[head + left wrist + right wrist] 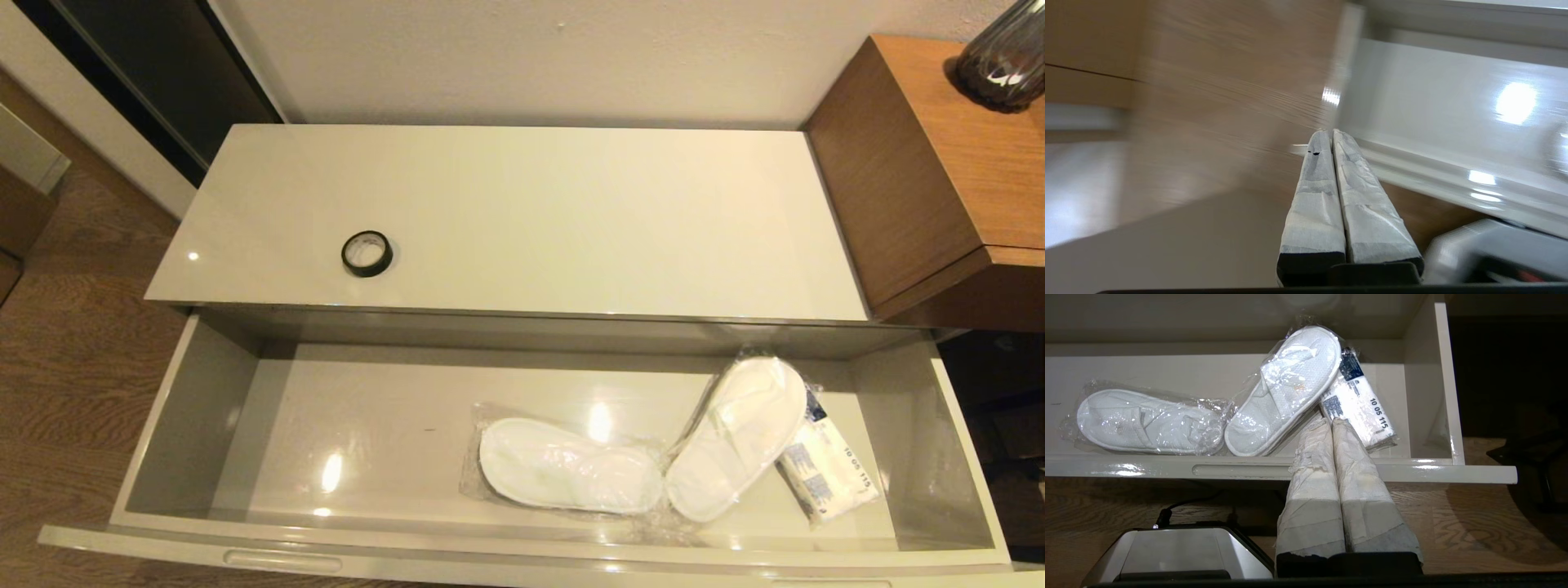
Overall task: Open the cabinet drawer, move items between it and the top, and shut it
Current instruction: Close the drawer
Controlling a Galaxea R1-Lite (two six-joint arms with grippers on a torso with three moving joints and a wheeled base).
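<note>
Glossy top (571, 204) with tape roll (366, 253) (head view only), both grippers' fingers pressed together.

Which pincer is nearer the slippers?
Right. The right pincer hangs just outside the open drawer's front, facing the slippers. The left pincer is by the drawer's far end; no slippers in its view.

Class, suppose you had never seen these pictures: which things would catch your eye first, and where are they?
The wide drawer stands pulled open. In its right half lie two white slippers in clear plastic, one leaning on a packet with blue print. A black tape roll sits alone on the cabinet top, toward the left.
</note>
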